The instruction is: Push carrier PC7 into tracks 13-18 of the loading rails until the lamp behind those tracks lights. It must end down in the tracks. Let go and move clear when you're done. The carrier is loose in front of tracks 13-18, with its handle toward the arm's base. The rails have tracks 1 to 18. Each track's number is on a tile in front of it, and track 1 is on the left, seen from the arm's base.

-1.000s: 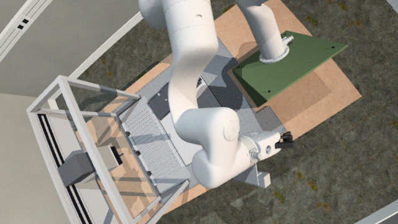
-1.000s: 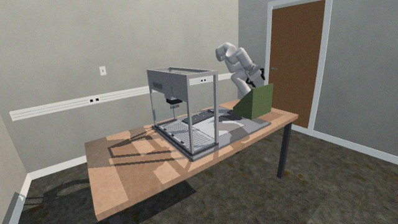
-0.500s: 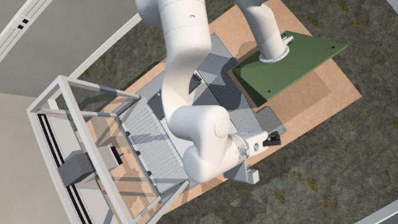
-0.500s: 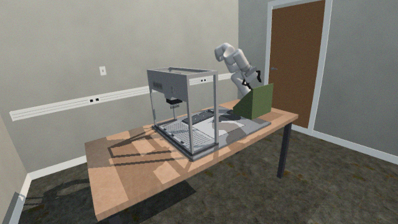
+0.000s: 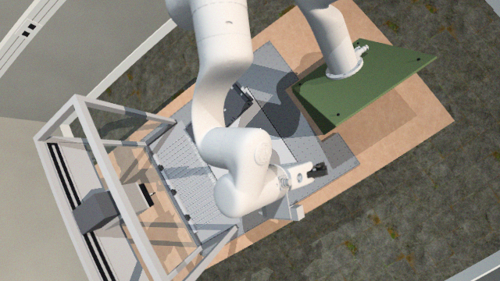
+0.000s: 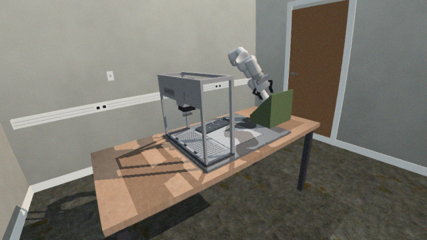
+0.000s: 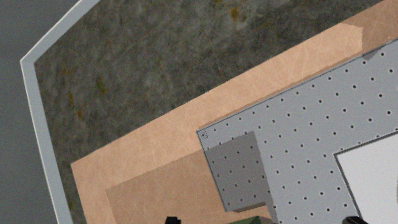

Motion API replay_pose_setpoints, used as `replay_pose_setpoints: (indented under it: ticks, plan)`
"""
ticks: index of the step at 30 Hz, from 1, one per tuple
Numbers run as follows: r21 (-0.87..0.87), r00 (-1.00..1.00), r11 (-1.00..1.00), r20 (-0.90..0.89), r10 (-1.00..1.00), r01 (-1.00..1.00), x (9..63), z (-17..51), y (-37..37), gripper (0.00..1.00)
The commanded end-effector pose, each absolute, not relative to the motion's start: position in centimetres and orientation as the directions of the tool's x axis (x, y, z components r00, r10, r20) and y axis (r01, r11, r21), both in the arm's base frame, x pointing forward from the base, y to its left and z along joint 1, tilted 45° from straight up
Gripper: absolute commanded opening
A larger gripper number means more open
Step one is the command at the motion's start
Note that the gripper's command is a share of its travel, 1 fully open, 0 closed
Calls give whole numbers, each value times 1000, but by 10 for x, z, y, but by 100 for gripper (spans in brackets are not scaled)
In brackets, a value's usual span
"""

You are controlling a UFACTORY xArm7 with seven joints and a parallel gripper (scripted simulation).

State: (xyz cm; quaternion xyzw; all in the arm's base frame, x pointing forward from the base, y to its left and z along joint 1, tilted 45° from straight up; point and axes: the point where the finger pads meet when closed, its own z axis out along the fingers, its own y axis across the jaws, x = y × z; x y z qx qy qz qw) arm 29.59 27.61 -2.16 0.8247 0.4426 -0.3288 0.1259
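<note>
The dark carrier (image 5: 235, 104) (image 6: 213, 126) lies flat in front of the loading rails (image 5: 183, 172) (image 6: 191, 138), on their high-numbered side. The arm covers part of it in the top view. A pale part, perhaps its handle (image 5: 247, 94), is at its end toward the arm's base. The number tiles cannot be read, and no lit lamp can be made out. My gripper (image 5: 321, 169) (image 6: 265, 93) (image 7: 263, 220) is open and empty. It hangs high near the board's base-side corner, far from the carrier, which is outside the wrist view.
A tall grey frame (image 5: 104, 156) (image 6: 204, 133) stands over the rails, with a hanging head (image 5: 143, 197) (image 6: 186, 108). A green block (image 5: 375, 78) (image 6: 281, 108) (image 7: 250, 220) stands by the arm's base. A white plate (image 6: 218, 135) (image 7: 382, 175) lies on the perforated board (image 6: 277, 135) (image 7: 300, 145), beside the carrier.
</note>
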Motion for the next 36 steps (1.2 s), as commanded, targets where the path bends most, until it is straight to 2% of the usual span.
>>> replay_pose_setpoints:
  ticks: [1,36]
  plan:
    - [-81,393,-573,-649,651,815,310,-20,265,100]
    - [-10,275,-363,-634,723,932,407,-8,156,100]
